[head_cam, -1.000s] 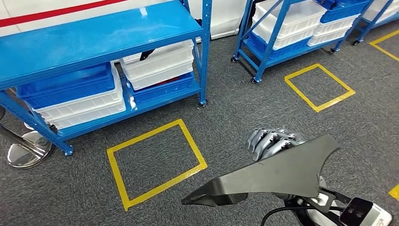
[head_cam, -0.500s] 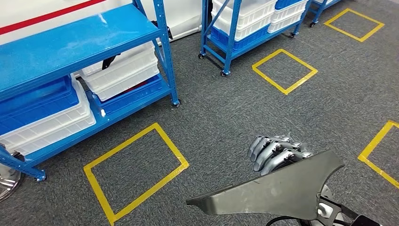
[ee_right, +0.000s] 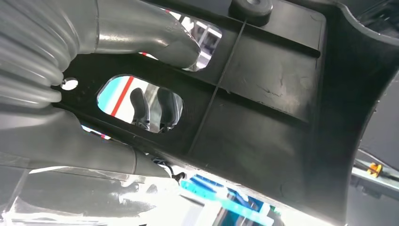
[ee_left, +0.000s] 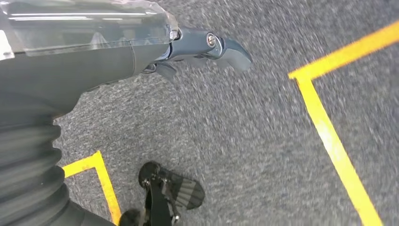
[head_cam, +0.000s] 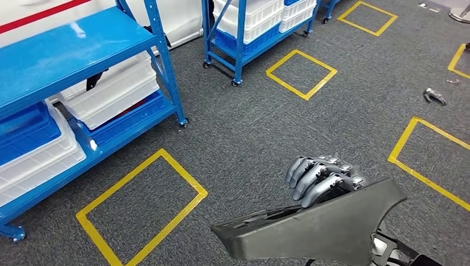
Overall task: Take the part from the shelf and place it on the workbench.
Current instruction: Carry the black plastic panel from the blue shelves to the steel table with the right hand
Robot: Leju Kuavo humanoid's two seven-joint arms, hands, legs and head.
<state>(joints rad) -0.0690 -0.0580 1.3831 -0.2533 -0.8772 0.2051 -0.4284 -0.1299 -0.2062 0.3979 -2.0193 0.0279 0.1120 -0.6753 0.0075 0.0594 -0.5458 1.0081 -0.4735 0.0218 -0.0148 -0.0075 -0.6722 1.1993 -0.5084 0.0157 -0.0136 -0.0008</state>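
- Right hand (head_cam: 320,178) holds the flat black moulded plastic part (head_cam: 310,230) w/ curved edges; fingers (head_cam: 310,172) curl over its far edge, close together, clamped on it.
- Right wrist view: thick grey thumb (ee_right: 146,37) presses the part's ribbed underside (ee_right: 263,94); dark fingertips (ee_right: 155,108) show thru an oval cut-out.
- Part is up in the air, low in head view, over grey carpet floor (head_cam: 249,127); lies roughly level, pointed end toward robot's left.
- Left hand (ee_left: 207,47) hangs over carpet (ee_left: 254,141), nothing in it; fingers partly curled, can't tell how far apart.
- Blue metal shelf rack (head_cam: 72,50) far left, w/ white plastic bins (head_cam: 111,91) and blue plastic bins (head_cam: 25,124) on its lower level.
- Second blue rack on castors (head_cam: 238,39) further back, also w/ white bins.
- Yellow tape squares (head_cam: 141,208) on floor; one just left of the part.
- Small dark object (head_cam: 434,96) on carpet far right, too small to ID.
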